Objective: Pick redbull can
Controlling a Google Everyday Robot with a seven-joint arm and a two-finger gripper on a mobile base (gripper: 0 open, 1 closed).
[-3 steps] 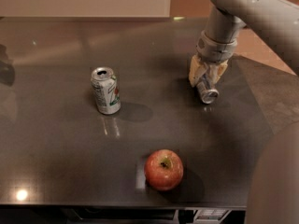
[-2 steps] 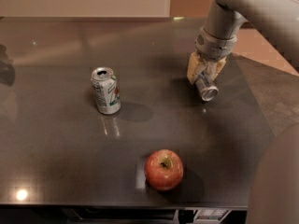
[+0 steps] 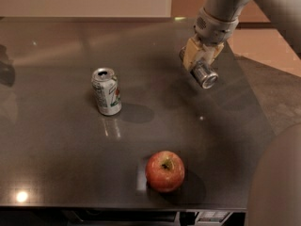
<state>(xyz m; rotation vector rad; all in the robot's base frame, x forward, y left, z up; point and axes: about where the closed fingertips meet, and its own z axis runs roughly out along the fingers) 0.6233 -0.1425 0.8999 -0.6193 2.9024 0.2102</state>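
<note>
My gripper hangs over the right part of the dark table, its yellowish fingers shut around the redbull can. The can is slim and silver, lies tilted on its side in the grip with its shiny round end facing the camera, and is lifted clear of the tabletop. The blue panels are mostly hidden by the fingers.
A wider white can with green and red print stands upright left of centre. A red apple sits near the front edge. The table's right edge runs close to my arm; carpet floor lies beyond.
The gripper has risen with the redbull can in it, lifting it off the table. The white can and the apple have not moved.
</note>
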